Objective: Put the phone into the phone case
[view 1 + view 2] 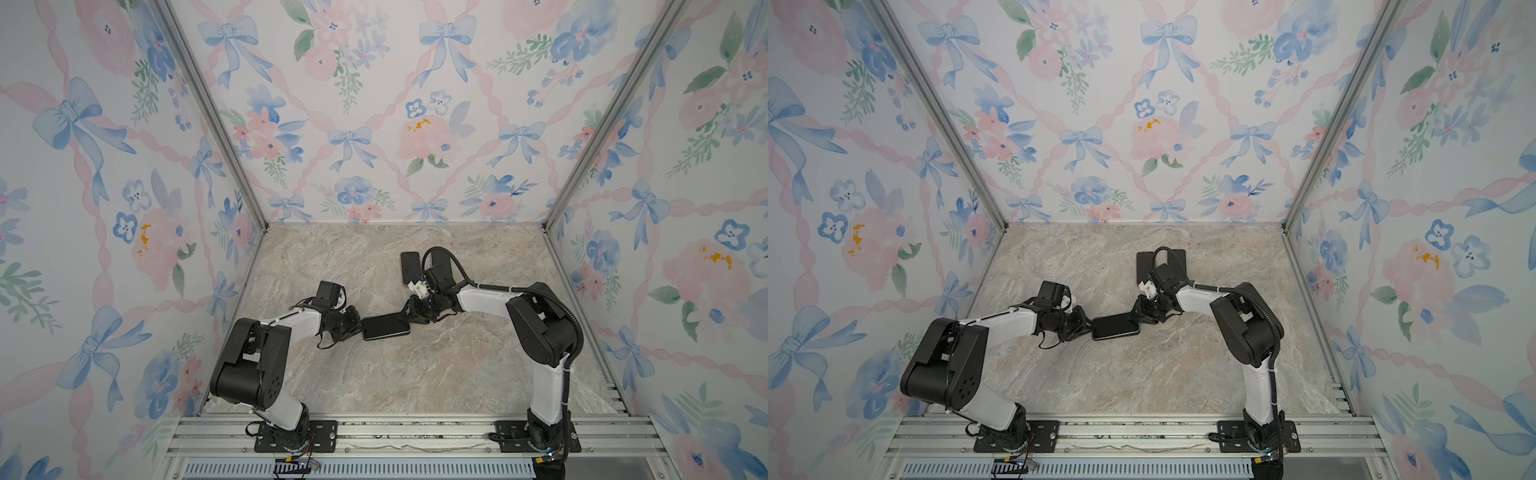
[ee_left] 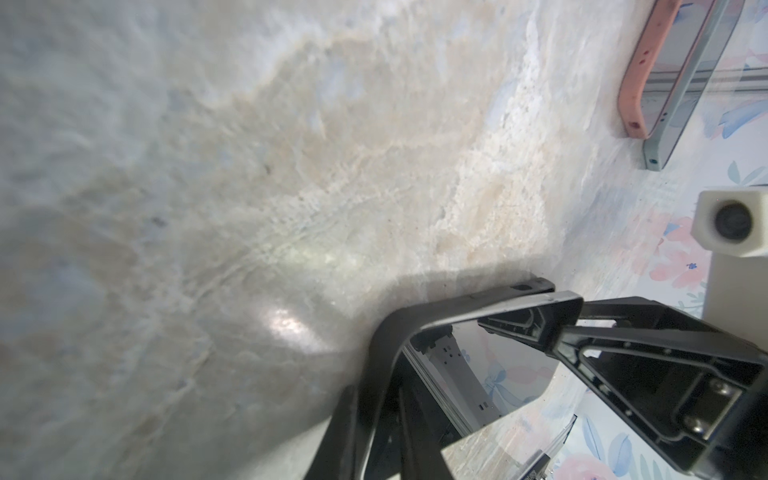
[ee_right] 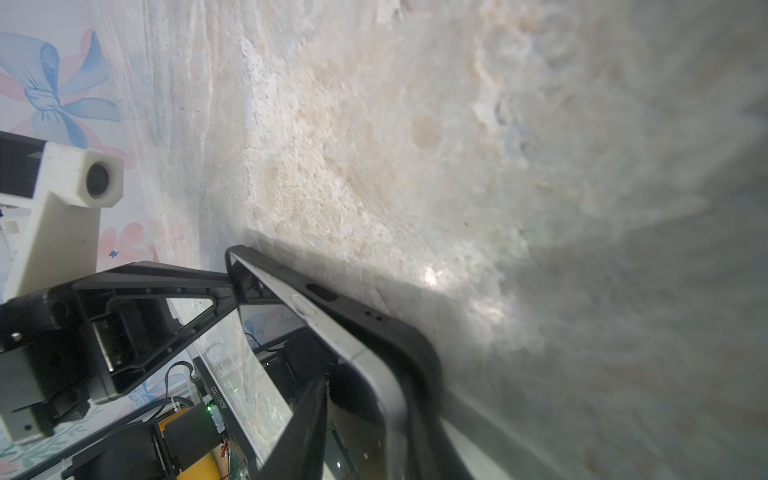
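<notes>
A phone (image 1: 386, 326) (image 1: 1116, 326) with a dark screen lies in the middle of the marble table, in a black phone case (image 3: 374, 320) (image 2: 457, 301). Its silver edge (image 3: 332, 328) stands a little above the case's rim. My left gripper (image 1: 360, 328) (image 1: 1090, 326) (image 2: 386, 399) is shut on the left end of phone and case. My right gripper (image 1: 409, 316) (image 1: 1138, 316) (image 3: 370, 424) straddles the right end. One of its fingers (image 3: 307, 415) is blurred and seems just off the screen, and the finger under the case is hidden.
A second phone in a pink case (image 1: 410, 266) (image 2: 681, 75) lies further back, behind my right wrist. Next to it lies a flat black thing (image 1: 1177, 259), partly hidden by the right arm. Floral walls close in three sides.
</notes>
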Tool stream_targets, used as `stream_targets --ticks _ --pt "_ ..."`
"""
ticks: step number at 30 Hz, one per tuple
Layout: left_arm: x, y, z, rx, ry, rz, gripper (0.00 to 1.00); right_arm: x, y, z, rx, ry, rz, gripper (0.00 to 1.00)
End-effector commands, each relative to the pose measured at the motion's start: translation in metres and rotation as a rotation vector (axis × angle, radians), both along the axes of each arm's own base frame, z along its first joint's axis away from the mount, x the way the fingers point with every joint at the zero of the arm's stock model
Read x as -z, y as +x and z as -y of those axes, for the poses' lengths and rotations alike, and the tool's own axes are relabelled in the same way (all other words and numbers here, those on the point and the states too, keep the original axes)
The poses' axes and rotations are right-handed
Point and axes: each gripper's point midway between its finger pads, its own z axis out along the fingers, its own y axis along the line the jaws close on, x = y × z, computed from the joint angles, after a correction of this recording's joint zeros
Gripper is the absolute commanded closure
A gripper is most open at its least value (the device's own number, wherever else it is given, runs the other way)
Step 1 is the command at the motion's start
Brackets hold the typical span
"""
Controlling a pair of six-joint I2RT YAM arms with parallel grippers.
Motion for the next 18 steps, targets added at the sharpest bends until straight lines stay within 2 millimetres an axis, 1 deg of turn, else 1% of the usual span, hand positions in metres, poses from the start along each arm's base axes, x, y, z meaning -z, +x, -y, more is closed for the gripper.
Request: stream_targets --ticks 1,7,9,12,15,18 --pt "0.006 -0.02 0.004 0.045 -0.022 -0.05 0.79 -0.003 -0.013 0.012 -0.012 -0.112 -0.018 0.64" --pt "0.004 -0.022 0.003 0.054 -0.016 -0.034 0.76 -0.011 -0.011 0.024 -0.04 -0.204 0.045 0.55" --pt "0.003 -0.024 0.002 0.059 -0.01 -0.031 0.76 -0.015 -0.01 0.024 -0.04 -0.205 0.057 0.52" --pt "0.001 -0.026 0.001 0.068 -0.005 -0.023 0.76 -0.022 -0.01 0.023 -0.046 -0.208 0.084 0.45" --pt "-0.006 -0.026 0.003 0.086 -0.012 0.004 0.76 -0.026 -0.01 0.023 -0.052 -0.213 0.1 0.38" --pt "-0.012 -0.025 0.007 0.111 -0.023 0.027 0.75 -0.029 -0.01 0.024 -0.051 -0.221 0.107 0.36"
